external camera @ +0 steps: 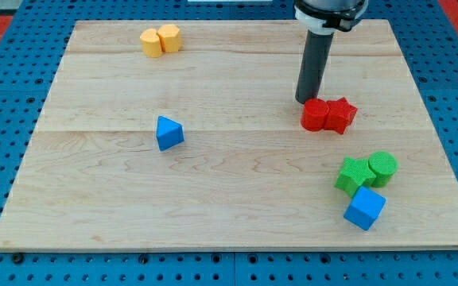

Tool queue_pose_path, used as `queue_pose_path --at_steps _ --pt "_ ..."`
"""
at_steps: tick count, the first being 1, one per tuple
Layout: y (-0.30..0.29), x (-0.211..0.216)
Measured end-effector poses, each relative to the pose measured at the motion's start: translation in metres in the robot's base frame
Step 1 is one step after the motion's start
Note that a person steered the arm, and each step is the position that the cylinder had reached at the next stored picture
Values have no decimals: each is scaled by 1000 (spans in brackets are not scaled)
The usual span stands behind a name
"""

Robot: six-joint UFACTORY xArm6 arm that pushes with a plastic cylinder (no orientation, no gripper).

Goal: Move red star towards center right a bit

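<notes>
My tip (304, 100) rests on the wooden board (213, 206), touching the upper-left edge of the red cylinder (315, 115). It is a bare rod with no jaws. The red star (341, 115) sits against that cylinder's right side, at the board's right.

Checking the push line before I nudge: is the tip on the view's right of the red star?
No, my tip sits at the upper left of the red pair, beside the red cylinder, with the red star further right.
</notes>
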State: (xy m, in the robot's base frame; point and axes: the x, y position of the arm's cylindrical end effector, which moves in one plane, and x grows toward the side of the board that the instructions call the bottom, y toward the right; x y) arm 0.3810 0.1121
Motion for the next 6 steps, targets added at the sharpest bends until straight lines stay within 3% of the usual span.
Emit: queue_pose_path --at_steps 1,2,4,5,6 --pt "-4 -56" --pt "54 -28" --pt "47 39" --pt "53 2" --pt "7 -1"
